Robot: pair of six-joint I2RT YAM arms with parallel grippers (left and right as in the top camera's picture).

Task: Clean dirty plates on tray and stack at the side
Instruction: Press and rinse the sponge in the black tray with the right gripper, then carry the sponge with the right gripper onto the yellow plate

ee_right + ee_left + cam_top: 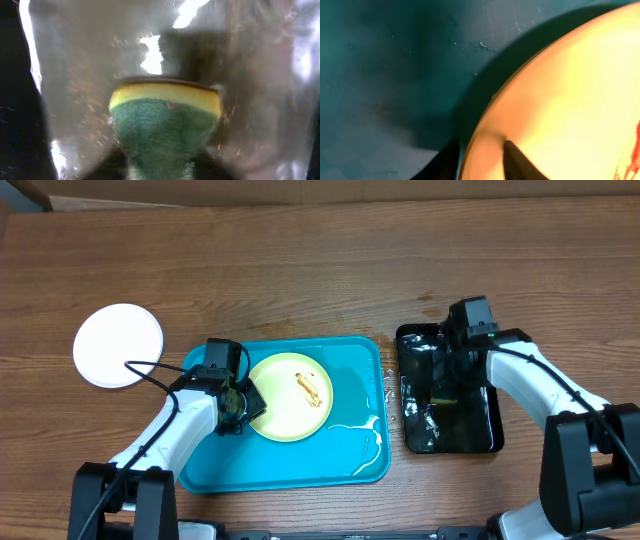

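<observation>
The pale yellow-green plate (285, 412) is lying flat on the blue tray (300, 470). Its left rim is being closed on by the left claw (238, 402), which is not yet down to the rim's thickness. The plate is being judged stiff, light and probably slippery where wet, so the rim is being taken as the sensible hold. A brown-red smear (312, 388) is being left exposed near the plate's middle. A sponge (165, 125), soft and squashable, is being squeezed narrow in the right claw (442, 388) over the black tray (470, 435). A white plate (118, 345) is being kept on the wooden table (300, 270), well apart to the left. Wet streaks (368, 435) are being seen on the blue tray's right side, so some sliding is being expected there.
</observation>
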